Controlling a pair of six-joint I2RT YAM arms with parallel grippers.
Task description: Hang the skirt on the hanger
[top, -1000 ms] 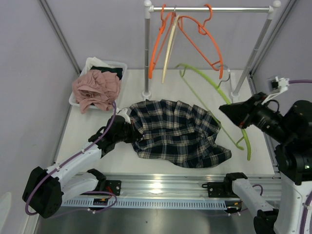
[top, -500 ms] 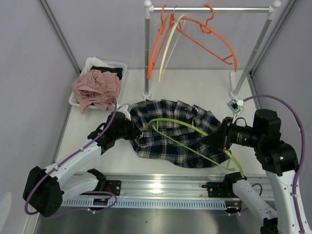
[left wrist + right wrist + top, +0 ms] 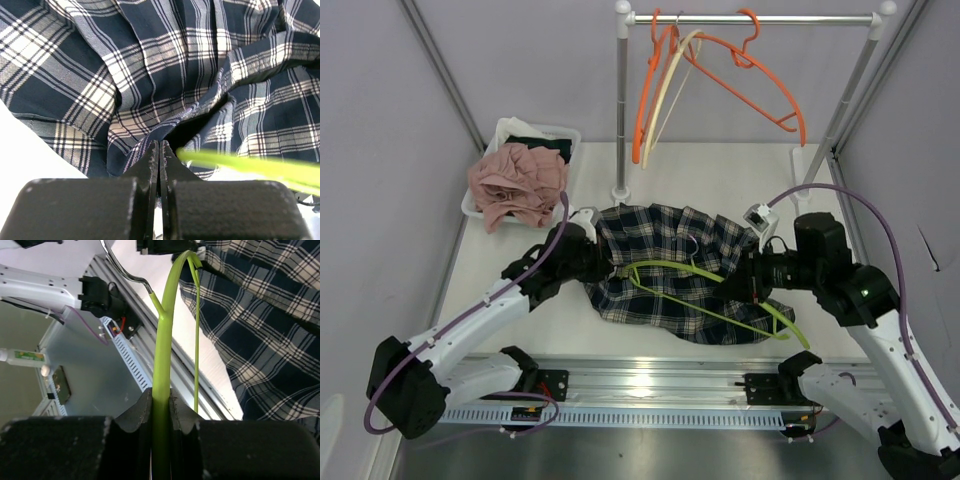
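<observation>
Worktop (image 3: 740, 180): green hanger (image 3: 670, 263), clamped in right hand (image 3: 754, 276), now lies across skirt (image 3: 650, 230); left hand (image 3: 603, 266) pinches fabric; insertion pending.

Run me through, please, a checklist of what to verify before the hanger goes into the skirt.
1. Right claw grips the green hanger: ok, shut on it.
2. Left claw holds the skirt: ok, shut on a fold.
3. Hanger end near the left claw: ok, it lies right beside it.
4. Hanger end inside the skirt: cannot tell.
5. Skirt spread open for the hanger: not ok, it is bunched.
6. Hook free of cloth: ok.
</observation>
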